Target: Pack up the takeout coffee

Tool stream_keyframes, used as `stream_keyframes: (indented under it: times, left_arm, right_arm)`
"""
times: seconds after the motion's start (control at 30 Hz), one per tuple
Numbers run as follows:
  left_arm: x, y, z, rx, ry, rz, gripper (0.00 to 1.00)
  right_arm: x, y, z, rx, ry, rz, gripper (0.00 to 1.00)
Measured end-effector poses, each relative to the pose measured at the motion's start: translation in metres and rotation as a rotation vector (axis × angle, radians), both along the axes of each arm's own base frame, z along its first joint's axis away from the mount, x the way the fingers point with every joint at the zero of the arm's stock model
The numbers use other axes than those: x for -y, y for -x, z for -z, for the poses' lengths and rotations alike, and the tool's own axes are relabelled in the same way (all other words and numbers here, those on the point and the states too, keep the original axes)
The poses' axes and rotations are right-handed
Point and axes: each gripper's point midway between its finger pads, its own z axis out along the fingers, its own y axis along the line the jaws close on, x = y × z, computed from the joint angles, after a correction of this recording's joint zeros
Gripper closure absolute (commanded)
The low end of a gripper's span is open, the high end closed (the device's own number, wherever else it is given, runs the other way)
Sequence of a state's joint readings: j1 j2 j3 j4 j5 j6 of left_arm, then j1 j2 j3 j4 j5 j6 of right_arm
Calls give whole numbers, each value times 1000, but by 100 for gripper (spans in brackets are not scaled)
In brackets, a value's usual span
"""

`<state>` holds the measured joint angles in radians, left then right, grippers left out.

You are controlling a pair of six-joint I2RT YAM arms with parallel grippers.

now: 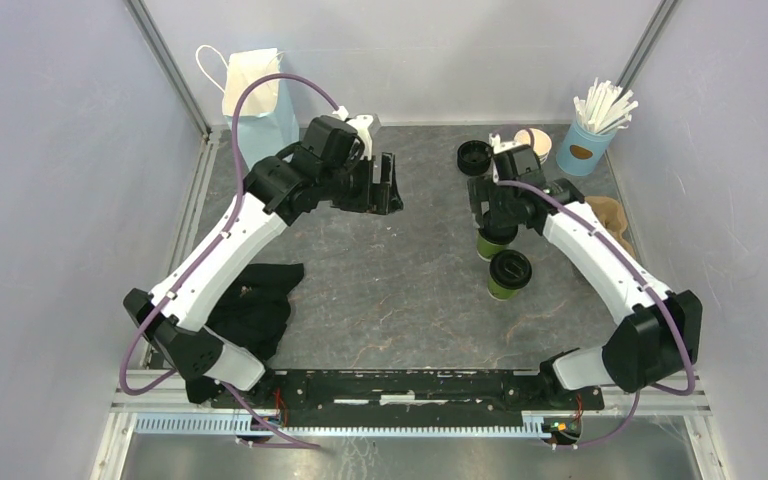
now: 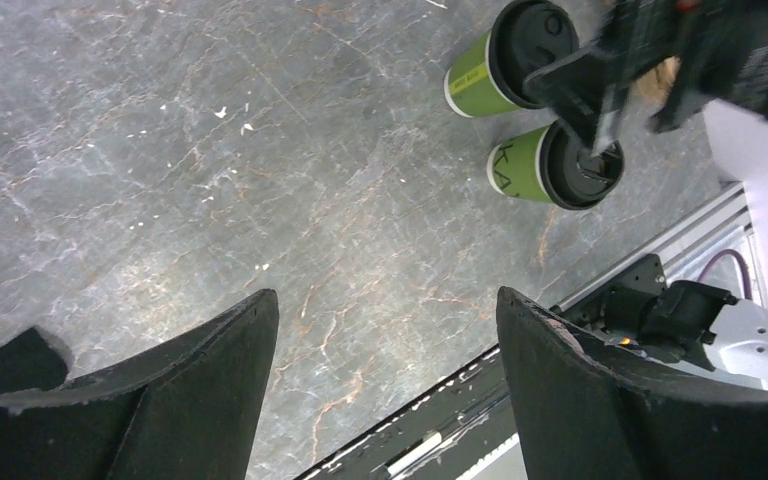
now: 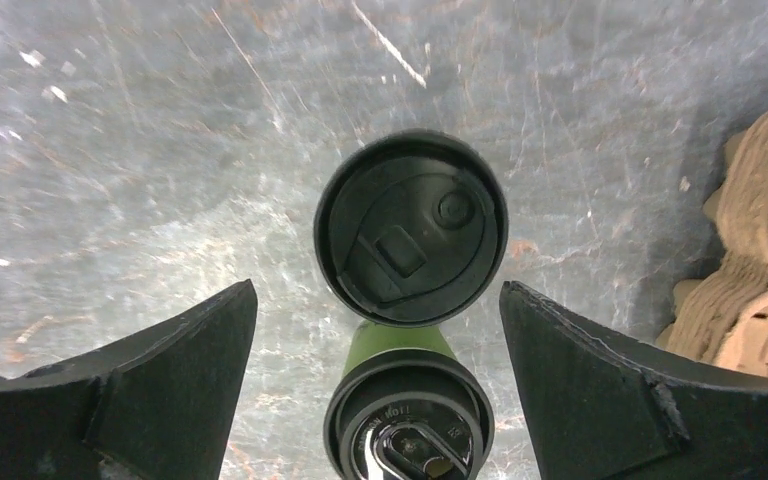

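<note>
Two takeout coffee cups, green with black lids, stand side by side right of centre: one shows whole, the other is partly hidden under my right gripper. That gripper hangs open above them, touching neither. In the right wrist view one lid lies low between the fingers and the other lid sits just past the tips of the right gripper. My left gripper is open and empty over bare table, and its view shows both cups far off.
A pale blue paper bag stands at the back left. A stack of black lids, lidless cups and a blue holder of stirrers sit at the back right. A brown cardboard carrier lies right of the cups. Black cloth lies near left.
</note>
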<state>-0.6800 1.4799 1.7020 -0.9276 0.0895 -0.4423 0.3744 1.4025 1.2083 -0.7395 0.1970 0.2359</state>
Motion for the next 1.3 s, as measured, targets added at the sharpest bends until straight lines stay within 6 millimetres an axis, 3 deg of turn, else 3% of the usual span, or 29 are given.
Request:
stream_keyframes:
  times: [0.17, 0.23, 0.3, 0.4, 0.5, 0.57, 0.63, 0.7, 0.87, 1.03, 1.3]
  left_arm:
    - [-10, -2, 1, 18, -32, 12, 13]
    - [-13, 0, -1, 32, -34, 19, 11]
    - [-18, 6, -1, 44, -38, 27, 9]
    - [-26, 15, -2, 58, -40, 34, 6]
    - [-32, 24, -4, 78, -38, 38, 4]
    - [-32, 31, -4, 91, -44, 56, 3]
    - [-29, 38, -3, 107, -55, 84, 2]
    - [-26, 45, -1, 121, -69, 113, 0]
    - [-29, 53, 14, 134, -127, 136, 0]
    - [-35, 48, 18, 138, -153, 115, 0]
    - [-36, 44, 22, 131, -161, 105, 0]
  right_arm:
    - [-2, -17, -60, 98, -50, 12, 2]
    - [9, -25, -84, 146, -75, 55, 5]
    - [36, -29, -94, 171, -110, 138, 9]
    - [104, -20, -79, 153, -149, 347, 16]
    - [179, 12, -41, 83, -171, 611, 22]
    - [214, 40, -15, 21, -184, 757, 26]
    - [234, 64, 5, -41, -196, 859, 28]
    - [240, 69, 11, -63, -209, 874, 31]
    - [235, 45, 15, -57, -239, 743, 38]
    - [230, 30, 36, -89, -277, 651, 41]
    - [223, 33, 63, -148, -286, 591, 43]
